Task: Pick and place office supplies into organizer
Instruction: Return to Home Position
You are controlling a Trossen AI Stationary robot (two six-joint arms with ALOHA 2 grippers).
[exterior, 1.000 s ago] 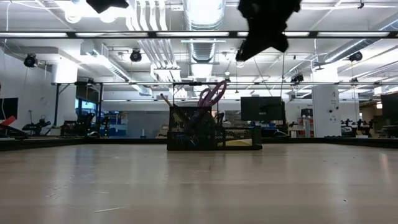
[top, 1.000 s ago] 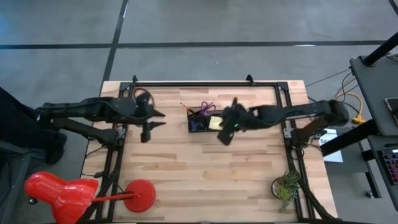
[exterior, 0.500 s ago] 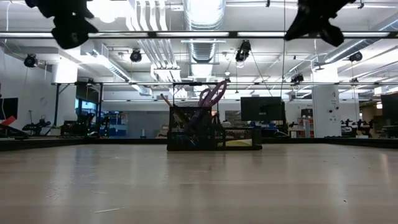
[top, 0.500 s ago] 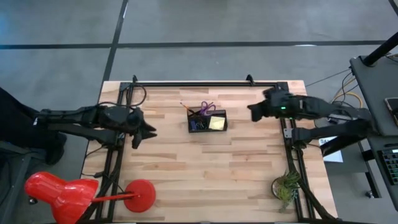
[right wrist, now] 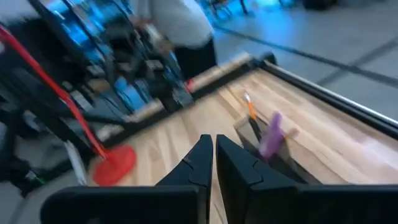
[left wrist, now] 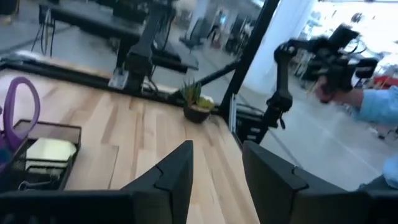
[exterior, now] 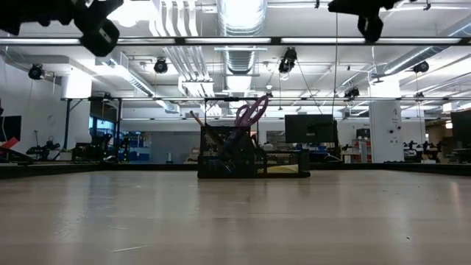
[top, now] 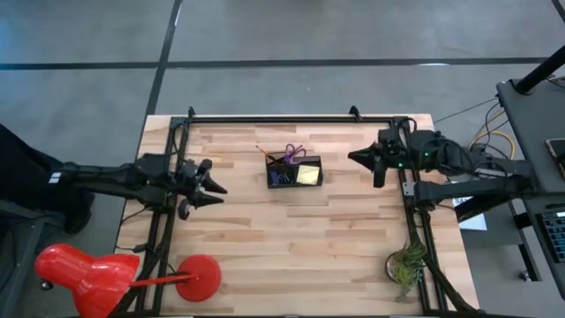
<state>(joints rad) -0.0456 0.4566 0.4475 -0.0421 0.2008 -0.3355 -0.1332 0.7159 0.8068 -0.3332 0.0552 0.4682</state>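
Note:
The black organizer [top: 294, 170] stands on the middle of the table. Purple-handled scissors [top: 294, 152] and an orange pencil [top: 262, 152] stick up out of its taller section, and a yellow sticky-note pad [top: 307, 174] lies in the lower one. My left gripper [top: 216, 181] hovers open to the organizer's left, pointing level toward it, with nothing between its fingers [left wrist: 177, 180]. My right gripper [top: 351, 157] hovers shut to the organizer's right, high above the table, also empty [right wrist: 213, 158]. In the low view both grippers hang near the top, well above the organizer [exterior: 250, 158].
A red stand with a round base [top: 199, 276] sits at the near left corner. A small potted plant [top: 406, 265] sits at the near right. Black frame rails [top: 291, 117] run along the table's far and side edges. A person's sleeve [left wrist: 379, 102] shows beyond the table.
My right gripper has drawn back from above the organizer's right end toward the table's right edge, staying shut. My left gripper has sunk and turned, its arm pulling back toward the left edge. The organizer and its contents have not moved.

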